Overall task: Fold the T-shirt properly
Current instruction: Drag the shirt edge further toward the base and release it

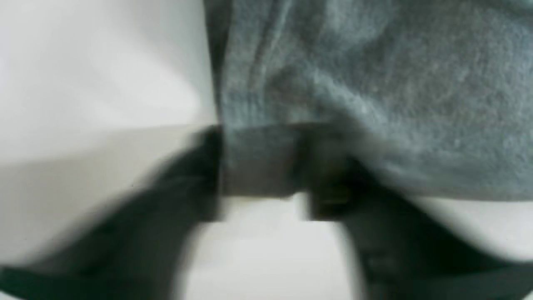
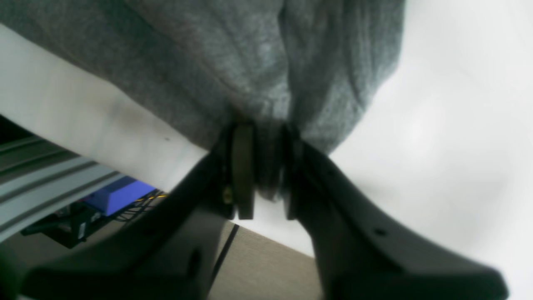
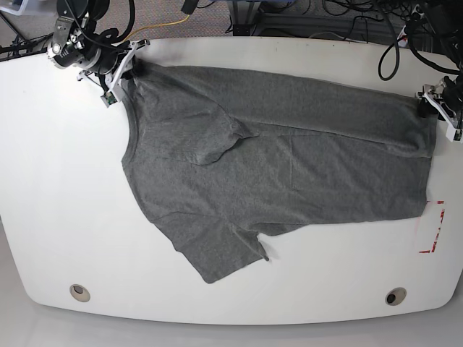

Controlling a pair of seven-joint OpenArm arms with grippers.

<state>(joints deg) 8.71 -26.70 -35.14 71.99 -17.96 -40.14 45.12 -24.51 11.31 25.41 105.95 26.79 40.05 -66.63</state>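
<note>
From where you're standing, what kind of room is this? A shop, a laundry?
Probably a robotics lab or test bench, not a laundry. A grey T-shirt lies spread on a bare white table, black cables tangle along its far edge, and red tape marks sit near one corner.

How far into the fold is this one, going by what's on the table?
Early. Done: the T-shirt lies spread across the white table, one sleeve flopped over its chest. In hand: the right gripper is pinched on bunched fabric at the far corner; the left gripper straddles the shirt's edge at the other far corner, its closure too blurred to judge. Left: only the far side of the body is folded over so far.
</note>
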